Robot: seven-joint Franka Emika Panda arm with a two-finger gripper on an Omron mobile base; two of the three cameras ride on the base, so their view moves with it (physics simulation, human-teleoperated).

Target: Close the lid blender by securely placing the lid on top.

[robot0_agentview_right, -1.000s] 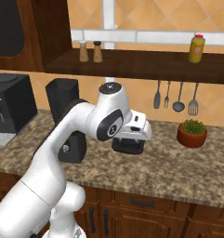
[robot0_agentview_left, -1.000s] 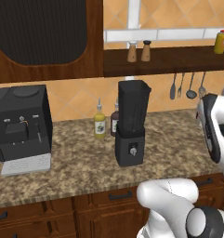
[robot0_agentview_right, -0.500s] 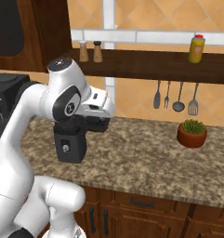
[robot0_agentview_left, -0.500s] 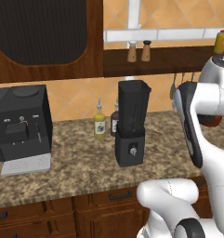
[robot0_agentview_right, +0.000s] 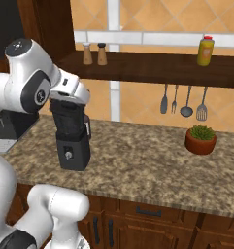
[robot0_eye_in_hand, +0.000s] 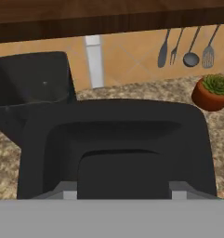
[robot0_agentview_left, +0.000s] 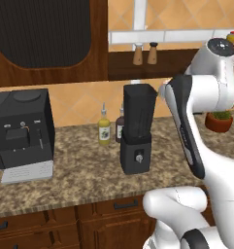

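The blender point(robot0_agentview_left: 137, 130) stands mid-counter: a dark tapered jar with an open top on a black base with a round knob point(robot0_agentview_right: 66, 154). My gripper point(robot0_agentview_right: 70, 98) hovers at the jar's rim, on its right side. It is shut on the black square lid point(robot0_eye_in_hand: 114, 139), which fills the middle of the hand view. There the open jar point(robot0_eye_in_hand: 33, 87) lies up and to the left of the lid, so the lid is beside the opening, not seated on it. In the left base view my forearm hides the hand.
A black coffee machine point(robot0_agentview_left: 22, 130) sits at the counter's left. Two small bottles point(robot0_agentview_left: 104, 130) stand just behind the blender. A potted plant point(robot0_agentview_right: 201, 139) is at the right, utensils point(robot0_agentview_right: 186, 99) hang on the wall, and shakers point(robot0_agentview_right: 94, 53) stand on the shelf above.
The arm has swung left across the counter with the lid, from well right of the blender up to the jar's rim. The blender has not moved.
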